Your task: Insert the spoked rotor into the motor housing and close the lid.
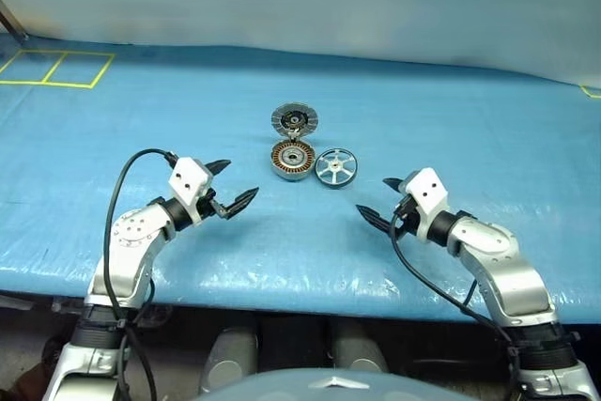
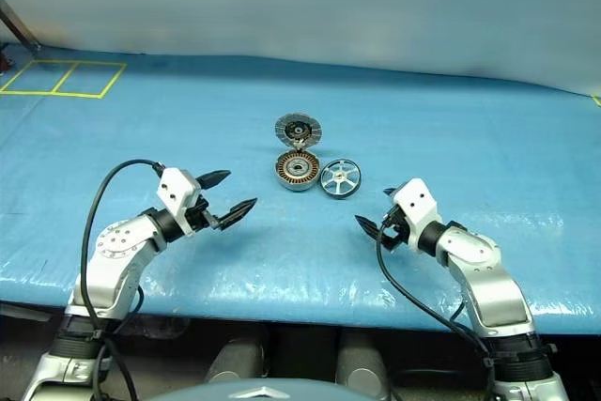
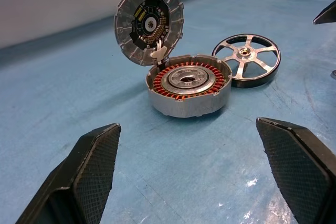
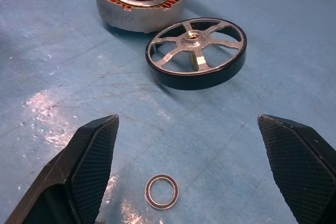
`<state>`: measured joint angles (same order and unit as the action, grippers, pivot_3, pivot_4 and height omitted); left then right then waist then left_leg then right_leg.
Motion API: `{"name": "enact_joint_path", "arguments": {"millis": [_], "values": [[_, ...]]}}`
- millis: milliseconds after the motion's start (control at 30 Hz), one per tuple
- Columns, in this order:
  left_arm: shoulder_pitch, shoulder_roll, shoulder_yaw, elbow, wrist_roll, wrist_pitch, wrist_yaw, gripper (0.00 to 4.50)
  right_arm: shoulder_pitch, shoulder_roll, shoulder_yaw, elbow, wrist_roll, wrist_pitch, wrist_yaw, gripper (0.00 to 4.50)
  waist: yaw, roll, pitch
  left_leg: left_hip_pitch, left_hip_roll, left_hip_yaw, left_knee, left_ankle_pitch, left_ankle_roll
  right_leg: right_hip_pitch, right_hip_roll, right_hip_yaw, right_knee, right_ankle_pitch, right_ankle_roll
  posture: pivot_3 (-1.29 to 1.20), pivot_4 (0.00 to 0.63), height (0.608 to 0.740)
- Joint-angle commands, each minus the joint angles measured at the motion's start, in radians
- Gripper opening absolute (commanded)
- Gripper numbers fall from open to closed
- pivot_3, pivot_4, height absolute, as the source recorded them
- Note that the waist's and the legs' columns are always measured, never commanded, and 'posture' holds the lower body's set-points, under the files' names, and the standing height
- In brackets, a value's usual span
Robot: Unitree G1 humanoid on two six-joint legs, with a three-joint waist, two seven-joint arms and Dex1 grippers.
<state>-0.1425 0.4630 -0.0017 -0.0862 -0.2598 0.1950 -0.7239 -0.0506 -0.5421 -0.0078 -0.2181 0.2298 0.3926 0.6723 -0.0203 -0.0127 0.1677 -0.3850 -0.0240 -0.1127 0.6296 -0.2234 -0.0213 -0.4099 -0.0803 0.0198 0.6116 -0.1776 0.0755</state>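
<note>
**Both hands apart and empty, motor parts grouped at mid-desk**

Head views: On the blue-covered desk (image 1: 470,138) the motor housing (image 1: 293,159) sits near the middle, its ring of copper windings facing up. The lid (image 1: 295,120) stands just beyond it on the far side, swung up from the housing's far edge, with its dark inner face turned toward the robot. The spoked rotor (image 1: 336,167) lies flat just right of the housing, very close to it. The left hand (image 1: 228,189) hangs over the desk to the near left of the housing, fingers spread wide with nothing between them. The right hand (image 1: 383,202) hangs to the near right of the rotor, also spread and empty. Yellow tape lines (image 1: 56,68) mark squares at the far left of the desk.

Left wrist view: The two black fingers (image 3: 86,174) stand well apart, framing the housing (image 3: 189,90). The lid (image 3: 149,20) tilts upright on the housing's far rim, joined there by what looks like a small hinge. The rotor (image 3: 247,66) lies beside the housing.

Right wrist view: The fingers (image 4: 86,174) are wide apart and hold nothing. The rotor (image 4: 197,52) lies ahead of them, apparently touching the housing (image 4: 140,1) beyond it. A small metal ring (image 4: 161,191) lies flat on the desk between the fingers, touching neither.
</note>
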Motion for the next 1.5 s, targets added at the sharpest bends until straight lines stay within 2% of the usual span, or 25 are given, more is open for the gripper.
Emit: {"name": "enact_joint_path", "arguments": {"millis": [33, 733, 1167, 1267, 1333, 1400, 1500], "values": [[-0.021, -0.004, 0.004, -0.017, -0.015, -0.006, -0.008, 4.50, -0.002, 0.005, -0.006, -0.051, 0.025, -0.005, 0.009, 4.47, 0.000, 0.000, 0.000, 0.000, 0.000, 0.000, 0.000, 0.000, 0.000, 0.000, 0.000, 0.000, 0.000, 0.000, 0.000, 0.00, 0.150, 0.740], [-0.040, -0.002, -0.008, 0.008, 0.001, -0.017, -0.019, 4.50, 0.009, 0.005, 0.000, -0.090, 0.022, 0.009, -0.003, 4.47, 0.000, 0.000, 0.000, 0.000, 0.000, 0.000, 0.000, 0.000, 0.000, 0.000, 0.000, 0.000, 0.000, 0.000, 0.000, 0.00, 0.150, 0.740], [-0.042, 0.040, -0.057, -0.002, 0.053, -0.024, -0.053, 4.50, 0.014, 0.000, 0.007, -0.116, 0.011, 0.008, -0.011, 4.47, 0.000, 0.000, 0.000, 0.000, 0.000, 0.000, 0.000, 0.000, 0.000, 0.000, 0.000, 0.000, 0.000, 0.000, 0.000, 0.00, 0.150, 0.740], [-0.099, 0.072, -0.091, -0.069, 0.083, -0.020, -0.080, 4.50, 0.006, -0.006, 0.003, -0.117, 0.018, 0.017, -0.008, 4.47, 0.001, 0.000, 0.000, 0.000, 0.000, 0.000, 0.000, 0.000, 0.000, 0.000, 0.000, 0.000, 0.000, 0.000, 0.000, 0.00, 0.150, 0.740], [-0.179, 0.128, -0.136, -0.076, 0.150, -0.003, -0.113, 4.50, -0.001, -0.016, 0.002, -0.112, 0.018, 0.016, -0.002, 4.47, 0.007, -0.002, 0.001, 0.000, 0.000, 0.000, 0.001, 0.000, 0.000, 0.000, 0.000, 0.000, 0.000, 0.000, 0.000, 0.00, 0.150, 0.740], [-0.337, 0.200, -0.221, -0.054, 0.261, 0.016, -0.182, 4.50, -0.013, -0.021, 0.004, -0.101, 0.012, 0.013, 0.001, 4.47, 0.010, -0.003, 0.002, -0.001, 0.000, 0.000, 0.001, 0.000, 0.000, 0.000, 0.000, 0.000, 0.001, 0.000, 0.000, 0.00, 0.150, 0.740], [-0.500, 0.247, -0.339, -0.014, 0.366, -0.009, -0.281, 4.50, -0.031, -0.019, 0.017, -0.093, 0.007, 0.013, 0.005, 4.47, 0.008, -0.004, 0.002, -0.003, 0.000, -0.001, 0.003, 0.001, 0.000, -0.001, 0.001, 0.000, 0.000, 0.000, 0.001, 0.00, 0.150, 0.740]]}}
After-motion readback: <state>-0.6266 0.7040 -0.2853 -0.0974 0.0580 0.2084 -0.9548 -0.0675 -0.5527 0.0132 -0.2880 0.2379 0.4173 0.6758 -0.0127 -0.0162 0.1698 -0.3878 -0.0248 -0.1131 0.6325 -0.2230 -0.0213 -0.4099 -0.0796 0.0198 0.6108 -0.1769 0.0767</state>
